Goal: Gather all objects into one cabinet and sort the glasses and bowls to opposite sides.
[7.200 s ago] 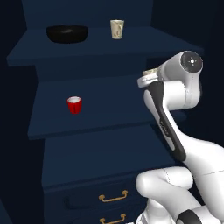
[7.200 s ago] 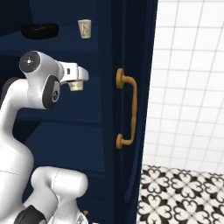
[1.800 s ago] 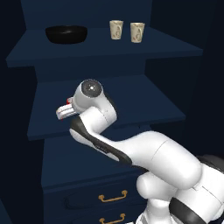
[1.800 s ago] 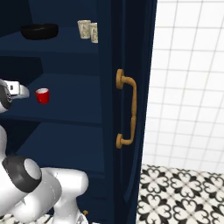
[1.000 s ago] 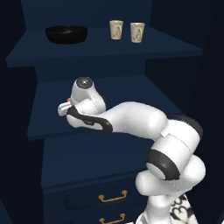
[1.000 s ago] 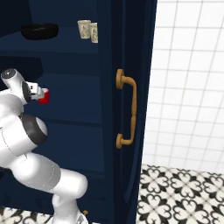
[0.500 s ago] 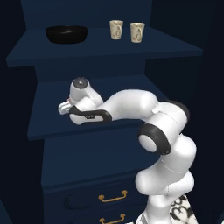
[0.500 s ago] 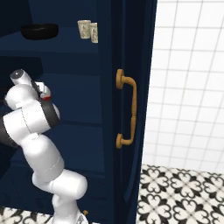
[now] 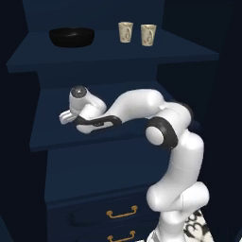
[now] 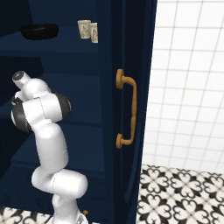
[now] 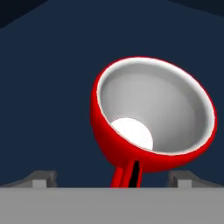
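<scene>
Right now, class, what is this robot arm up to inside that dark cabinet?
The white arm is reaching onto the middle shelf of the navy cabinet, its gripper open right over a small red cup. The hand view looks down into the cup's white inside, with the fingers spread on either side and nothing gripped yet. On the shelf above, the black bowl sits to the left and the two cream cups stand together to the right.
</scene>
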